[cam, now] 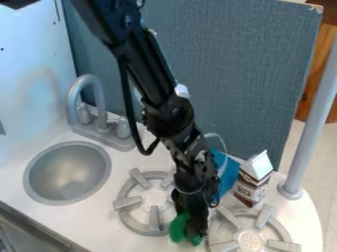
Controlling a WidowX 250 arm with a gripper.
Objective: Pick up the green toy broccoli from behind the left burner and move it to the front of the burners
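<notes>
The black gripper [193, 225] hangs low over the counter, between the two stove burners. A green object [178, 227] is right against its lower end, mostly on the left side, with a small green part showing below; the arm hides the rest. Behind the gripper and to its right is a blue item [228, 173], partly covered by the arm. A brown and white carton [253, 180] stands upright beside the blue item, near the back of the right burner.
The left burner [153, 220] is beside the gripper, and the right burner [277, 234] lies at the front right. A round sink [68, 172] with a grey faucet [99, 101] is at the left. A grey pole [309, 123] rises at the right edge, and a blue-grey panel [243, 64] stands behind.
</notes>
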